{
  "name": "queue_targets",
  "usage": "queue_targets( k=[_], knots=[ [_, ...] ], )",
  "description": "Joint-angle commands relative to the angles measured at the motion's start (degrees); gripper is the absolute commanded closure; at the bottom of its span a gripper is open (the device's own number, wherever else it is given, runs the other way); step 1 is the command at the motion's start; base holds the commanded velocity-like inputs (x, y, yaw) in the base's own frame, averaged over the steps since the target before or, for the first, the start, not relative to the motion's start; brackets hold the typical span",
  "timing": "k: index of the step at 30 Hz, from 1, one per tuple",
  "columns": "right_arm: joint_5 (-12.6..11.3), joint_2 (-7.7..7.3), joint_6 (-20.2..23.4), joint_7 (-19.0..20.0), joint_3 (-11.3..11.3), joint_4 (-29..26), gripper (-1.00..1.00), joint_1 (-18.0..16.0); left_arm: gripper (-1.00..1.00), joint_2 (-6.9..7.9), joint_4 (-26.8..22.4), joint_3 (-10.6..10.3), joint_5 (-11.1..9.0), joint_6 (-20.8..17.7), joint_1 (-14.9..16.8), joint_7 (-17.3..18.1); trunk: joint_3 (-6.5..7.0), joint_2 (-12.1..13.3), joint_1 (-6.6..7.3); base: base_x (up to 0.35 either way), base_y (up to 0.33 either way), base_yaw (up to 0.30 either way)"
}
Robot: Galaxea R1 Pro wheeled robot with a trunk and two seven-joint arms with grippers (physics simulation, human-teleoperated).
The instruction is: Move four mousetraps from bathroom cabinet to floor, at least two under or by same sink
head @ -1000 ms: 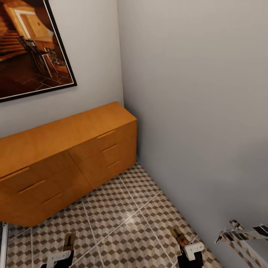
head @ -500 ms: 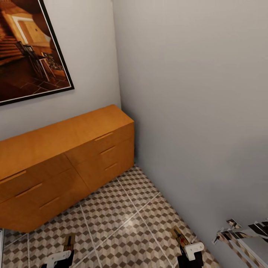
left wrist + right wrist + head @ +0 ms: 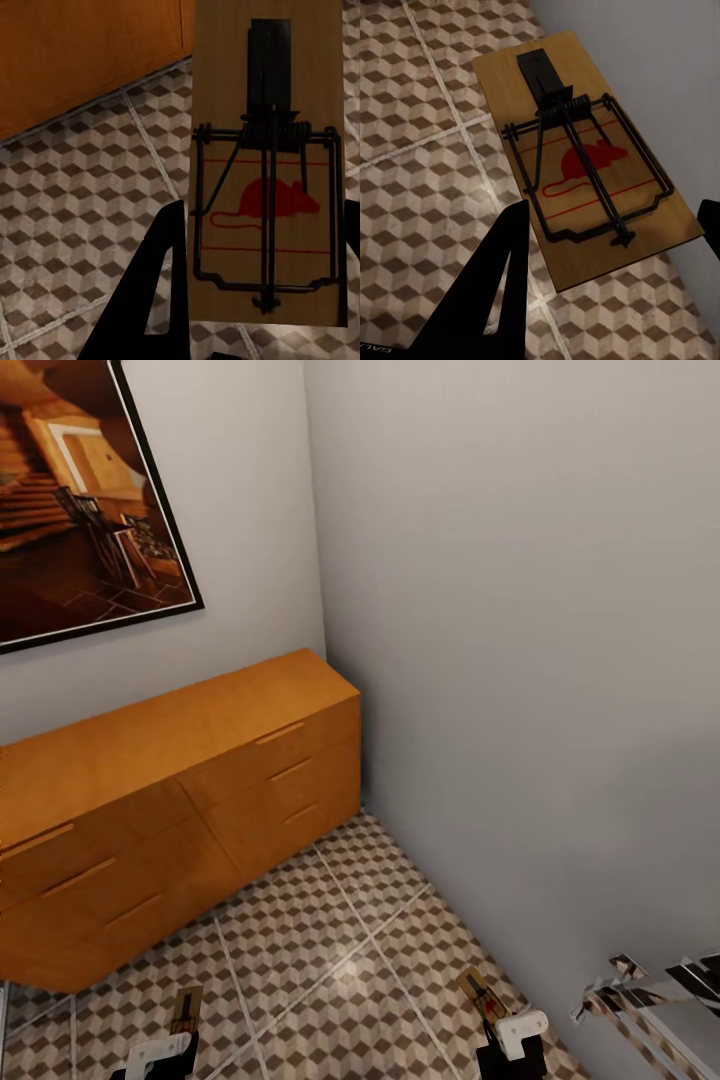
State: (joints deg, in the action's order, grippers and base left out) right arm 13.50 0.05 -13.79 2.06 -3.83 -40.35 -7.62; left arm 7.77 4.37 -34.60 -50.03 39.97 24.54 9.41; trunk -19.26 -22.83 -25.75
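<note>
I hold two mousetraps above the bathroom floor: left gripper pinching one mousetrap, right gripper pinching another mousetrap, near the cabinet.

cabinet: left end cut off | framed picture: cropped | mousetrap: top cropped

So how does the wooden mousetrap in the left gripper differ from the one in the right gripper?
The left gripper's brown wooden mousetrap lines up squarely with its wrist camera, while the right gripper's mousetrap sits at a diagonal to its camera. In the head view, the left one hangs over open patterned floor tiles in front of the orange-brown cabinet; the right one hangs close to the grey wall. Both share a dark wire spring and a red mouse mark.
</note>
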Motion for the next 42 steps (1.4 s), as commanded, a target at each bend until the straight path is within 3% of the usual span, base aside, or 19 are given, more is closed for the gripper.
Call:
queue_targets(
  k=[1,13,42],
  knots=[
    [0.39,0.04,-0.19,-0.03,-0.21,0.01,1.00,-0.03,1.00,-0.03,0.20,-0.30,-0.51,0.18,0.07,0.34,0.01,-0.09,-0.03,-0.009,0.106,0.000],
    [0.39,0.04,-0.19,-0.03,-0.21,0.01,1.00,-0.03,1.00,-0.03,0.20,-0.29,-0.51,0.17,0.07,0.34,1.10,-0.09,-0.03,-0.099,0.172,0.000],
    [0.39,0.04,-0.19,-0.03,-0.19,0.01,1.00,-0.03,1.00,-0.03,0.20,-0.37,-0.51,0.11,0.07,0.34,3.76,-0.09,-0.03,-0.004,0.005,0.000]
  ],
)
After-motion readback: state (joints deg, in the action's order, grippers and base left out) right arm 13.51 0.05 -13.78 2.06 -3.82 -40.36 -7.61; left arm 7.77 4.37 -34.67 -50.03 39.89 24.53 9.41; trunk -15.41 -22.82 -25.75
